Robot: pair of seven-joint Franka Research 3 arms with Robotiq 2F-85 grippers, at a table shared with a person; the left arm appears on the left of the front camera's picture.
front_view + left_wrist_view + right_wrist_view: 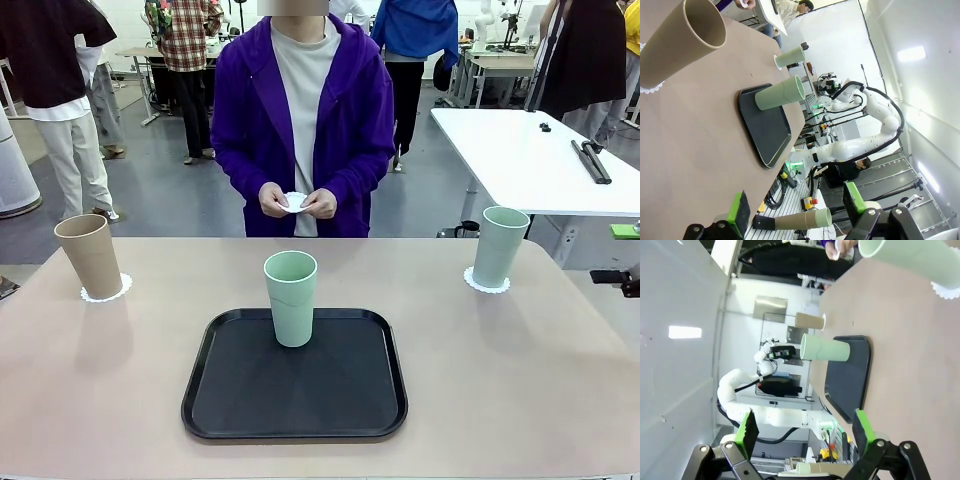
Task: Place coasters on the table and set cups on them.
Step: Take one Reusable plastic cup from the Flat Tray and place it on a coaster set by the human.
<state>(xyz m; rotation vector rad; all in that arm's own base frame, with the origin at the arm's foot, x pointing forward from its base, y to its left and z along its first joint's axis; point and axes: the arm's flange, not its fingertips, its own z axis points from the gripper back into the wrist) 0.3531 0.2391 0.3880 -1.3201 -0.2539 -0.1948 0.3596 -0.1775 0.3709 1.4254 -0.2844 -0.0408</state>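
A tan cup stands on a coaster at the table's left. A mint cup rests on another coaster at the right. A second mint cup stands on the black tray in the middle. The person's hands hold a third coaster beyond the far edge. My left gripper is open and empty, back from the tan cup. My right gripper is open and empty, back from the mint cup on its coaster.
The person in a purple hoodie stands close to the table's far edge. A white-topped table stands at the back right. Bare tabletop lies on both sides of the tray and in front of it.
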